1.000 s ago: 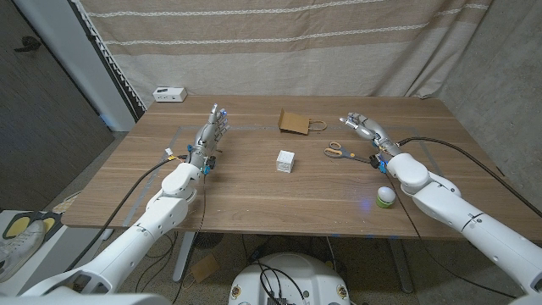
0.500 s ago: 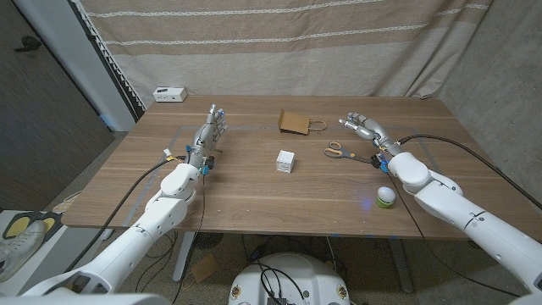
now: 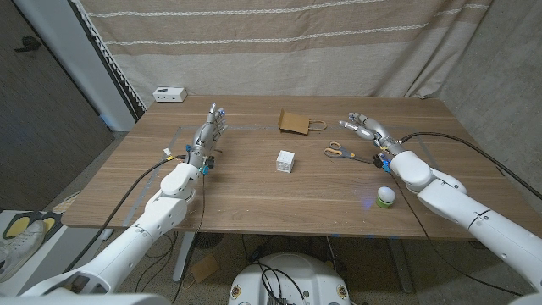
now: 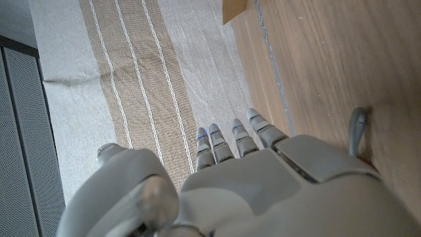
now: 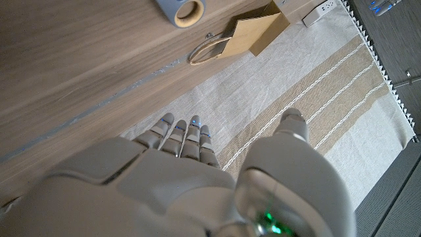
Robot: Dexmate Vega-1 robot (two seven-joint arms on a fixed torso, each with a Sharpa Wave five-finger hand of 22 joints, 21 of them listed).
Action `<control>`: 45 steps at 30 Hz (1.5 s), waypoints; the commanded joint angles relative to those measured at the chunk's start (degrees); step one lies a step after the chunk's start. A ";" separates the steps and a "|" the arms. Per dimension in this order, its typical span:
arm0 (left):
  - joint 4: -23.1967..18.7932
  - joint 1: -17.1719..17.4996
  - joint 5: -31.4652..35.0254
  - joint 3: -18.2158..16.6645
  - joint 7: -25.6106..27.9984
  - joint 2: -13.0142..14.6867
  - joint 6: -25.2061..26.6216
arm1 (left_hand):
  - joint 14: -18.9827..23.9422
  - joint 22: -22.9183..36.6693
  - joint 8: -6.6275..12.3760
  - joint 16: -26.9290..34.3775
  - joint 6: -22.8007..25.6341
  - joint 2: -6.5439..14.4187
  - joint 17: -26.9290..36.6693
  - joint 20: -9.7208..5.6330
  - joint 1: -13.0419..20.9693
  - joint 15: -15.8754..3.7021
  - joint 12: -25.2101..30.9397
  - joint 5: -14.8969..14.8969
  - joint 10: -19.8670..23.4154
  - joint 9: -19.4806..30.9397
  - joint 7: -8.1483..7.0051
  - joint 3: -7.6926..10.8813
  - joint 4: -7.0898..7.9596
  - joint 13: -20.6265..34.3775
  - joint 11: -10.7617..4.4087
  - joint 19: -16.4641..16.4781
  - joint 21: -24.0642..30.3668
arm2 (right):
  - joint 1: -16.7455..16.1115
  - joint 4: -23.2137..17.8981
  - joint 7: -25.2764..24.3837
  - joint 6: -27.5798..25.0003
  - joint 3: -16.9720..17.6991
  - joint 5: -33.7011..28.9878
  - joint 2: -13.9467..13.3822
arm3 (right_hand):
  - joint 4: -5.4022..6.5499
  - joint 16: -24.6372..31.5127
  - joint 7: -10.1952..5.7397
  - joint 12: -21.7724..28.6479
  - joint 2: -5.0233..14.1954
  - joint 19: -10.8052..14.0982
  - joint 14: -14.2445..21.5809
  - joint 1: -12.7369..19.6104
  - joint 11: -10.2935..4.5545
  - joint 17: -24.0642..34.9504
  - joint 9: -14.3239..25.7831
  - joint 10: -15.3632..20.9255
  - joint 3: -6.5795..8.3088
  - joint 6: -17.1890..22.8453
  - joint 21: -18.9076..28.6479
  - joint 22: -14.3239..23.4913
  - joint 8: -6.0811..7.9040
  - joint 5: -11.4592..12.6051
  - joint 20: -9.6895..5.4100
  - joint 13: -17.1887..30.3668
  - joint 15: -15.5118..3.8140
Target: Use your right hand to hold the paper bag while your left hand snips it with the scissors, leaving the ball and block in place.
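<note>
1. Head view: paper bag [image 3: 295, 123] lay flat on the far middle of the tabletop [image 3: 254, 191], its handle loop pointing toward the robot's right
2. Head view: scissors [image 3: 343, 152] lay on the tabletop to the right of the bag and a bit nearer the robot, yellow handles toward the bag, untouched
3. Head view: white block [image 3: 285, 161] sat mid-tabletop, nearer the robot than the bag; ball [image 3: 386, 197] sat near the front right edge, next to the right forearm
4. Head view: left hand [image 3: 209, 135] was over the left part of the tabletop, well apart from bag and scissors, fingers extended and slightly spread, holding nothing
5. Head view: right hand [image 3: 364, 127] was just beyond the scissors and to the right of the bag, fingers loosely curled and apart, nothing in them; it was held above the tabletop, not touching it
6. Head view: small white box [image 3: 169, 94] sat at the far left corner; striped curtain [image 3: 279, 42] hung behind the tabletop
7. Left wrist view: palm side of the left hand [image 4: 250, 184], fingers [image 4: 230, 141] straight and side by side, empty; a corner of the bag [image 4: 235, 9] showed at the frame edge
8. Right wrist view: right hand [image 5: 171, 178], fingers [image 5: 181, 138] extended with small gaps, thumb off to the side, gripping nothing; bag [image 5: 256, 34] with its handle lay ahead, one scissors handle ring [image 5: 184, 9] near it
</note>
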 commanded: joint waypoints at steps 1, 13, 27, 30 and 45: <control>-1.19 0.24 0.39 0.38 0.56 -0.14 0.36 | -0.09 0.20 0.03 0.23 0.33 -0.04 0.14 -4.58 -0.60 -8.04 0.27 -0.05 0.49 0.18 0.17 -0.37 0.17 -0.02 -0.08 0.57 -0.12 | -1.39 -1.56 -0.92 -1.34 0.67 -1.33 -1.55 | -0.29 0.22 0.06 0.13 0.37 0.62 0.76 0.80 -0.26 0.20 0.22 0.37 -0.10 -0.05 -0.28 0.16 0.02 0.47 -0.19 0.12 -1.96; -2.27 0.33 1.03 0.74 1.33 -0.09 1.01 | -0.06 0.20 0.02 0.24 0.44 -0.05 0.13 -4.62 -0.61 -8.11 0.28 -0.04 0.54 0.17 0.16 -0.37 0.19 -0.02 -0.18 0.59 -0.13 | -2.17 -2.29 -1.53 -1.80 1.19 -2.40 -2.64 | -0.37 0.20 0.05 0.23 0.48 0.73 0.92 1.22 -0.37 0.21 0.22 0.69 -0.01 0.15 -0.33 0.17 -0.01 0.74 -0.19 0.12 -2.06; -2.53 0.51 1.24 0.80 1.83 -0.03 1.40 | -0.01 0.20 -0.02 0.24 0.50 -0.05 0.13 -4.64 -0.58 -8.12 0.25 -0.01 0.48 0.17 0.12 -0.35 0.20 -0.02 -0.14 0.59 -0.14 | -1.92 -3.28 -1.15 -3.55 0.63 -4.50 -3.68 | -0.46 0.17 0.02 0.28 0.57 0.84 1.04 1.68 -0.37 0.21 0.22 0.88 0.08 0.43 -0.39 0.18 -0.02 1.01 -0.21 0.13 -2.14; -2.71 0.65 1.28 0.79 1.94 0.06 1.51 | -0.03 0.19 -0.02 0.23 0.54 -0.05 0.13 -4.65 -0.57 -8.14 0.26 -0.01 0.51 0.17 0.26 -0.35 0.20 -0.02 -0.14 0.59 -0.15 | -1.83 -3.29 -1.02 -3.64 0.49 -4.85 -3.83 | -0.47 0.16 0.03 0.25 0.58 0.85 1.08 1.77 -0.40 0.21 0.22 0.81 0.10 0.42 -0.41 0.18 -0.05 1.06 -0.23 0.13 -2.17; -2.22 0.47 1.39 0.93 1.72 0.11 1.59 | -0.07 0.19 -0.04 0.21 0.61 -0.06 0.12 -4.67 -0.56 -8.17 0.25 0.01 0.50 0.17 0.25 -0.34 0.21 -0.02 -0.19 0.57 -0.17 | -2.37 -4.33 -1.15 -4.79 0.57 -5.97 -4.78 | -0.59 0.10 0.73 0.49 0.60 1.42 1.43 2.53 -0.18 0.15 0.25 1.53 0.18 0.22 -0.39 0.17 -0.30 1.49 0.16 0.14 -1.90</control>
